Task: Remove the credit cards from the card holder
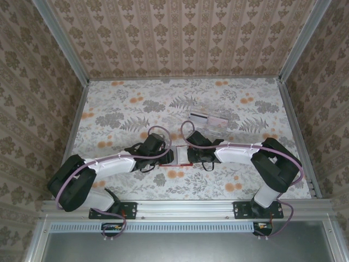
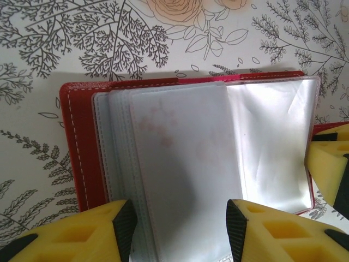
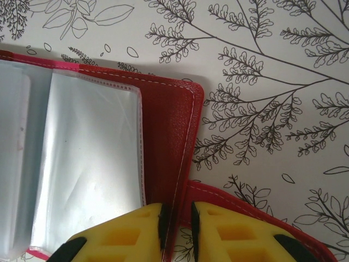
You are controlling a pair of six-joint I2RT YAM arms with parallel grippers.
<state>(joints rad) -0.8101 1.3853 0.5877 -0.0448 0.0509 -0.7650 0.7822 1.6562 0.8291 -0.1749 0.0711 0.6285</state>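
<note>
Left wrist view shows one card holder (image 2: 82,147) lying open on the flowered tabletop (image 2: 49,43), red cover down and its clear sleeves (image 2: 272,142) fanned upward. One pale credit card (image 2: 180,164) with faint pinkish blotches sits inside the nearest sleeve. The left hand (image 2: 181,234) has its two yellow fingers set apart on either side of that sleeve, with the leaf filling the gap. Whether they pinch it or only straddle it I cannot tell. A yellow finger of the other arm shows at the right edge of this view, against the holder's right side. Right wrist view shows the right hand (image 3: 177,224) clenched on the right edge of the red cover, the edge running between its two pads, and the red closing tab (image 3: 218,196) lying flat just right of them. From the top external view, the holder sits mid-tabletop toward the near side, between the two arms, whose wrists hide most of it. Farther back and slightly right, well apart, lie one striped card (image 1: 199,116) and one clear plastic piece (image 1: 219,121), touching or overlapping each other.
</note>
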